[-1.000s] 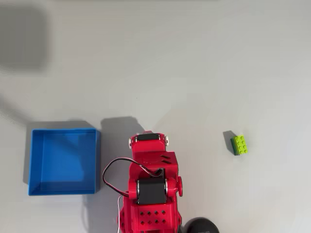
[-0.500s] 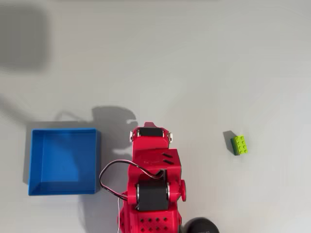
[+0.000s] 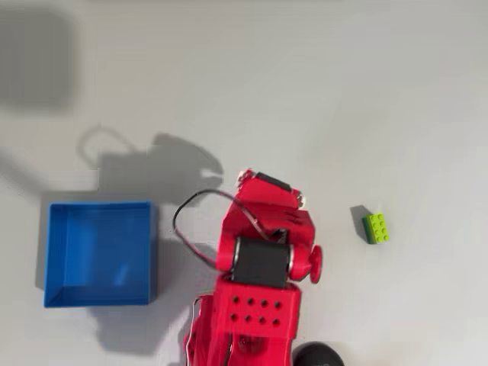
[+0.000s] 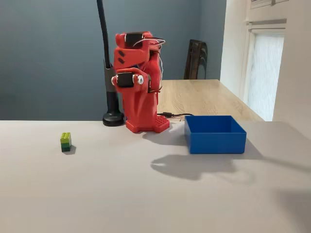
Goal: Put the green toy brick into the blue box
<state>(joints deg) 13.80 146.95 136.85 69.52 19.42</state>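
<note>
The green toy brick (image 3: 376, 227) lies flat on the pale table to the right of my red arm (image 3: 261, 263) in the overhead view. In the fixed view the brick (image 4: 65, 141) is at the left, well apart from the arm (image 4: 138, 77). The blue box (image 3: 99, 206) stands left of the arm's base in the overhead view, and its bottom is bare. It shows at the right in the fixed view (image 4: 216, 141). The arm is folded up high over its base, its top angled toward the brick's side. The gripper's fingers are lost among the red links.
A black round stand foot (image 4: 112, 119) with a thin pole rises just behind the arm's base, seen at the bottom edge from overhead (image 3: 316, 354). A black cable (image 3: 191, 210) loops off the arm toward the box. A wooden table (image 4: 204, 97) lies behind.
The arm's upper part has swung from straight ahead toward the brick's side in the overhead view, and its shadow has spread. Brick and box have not moved.
</note>
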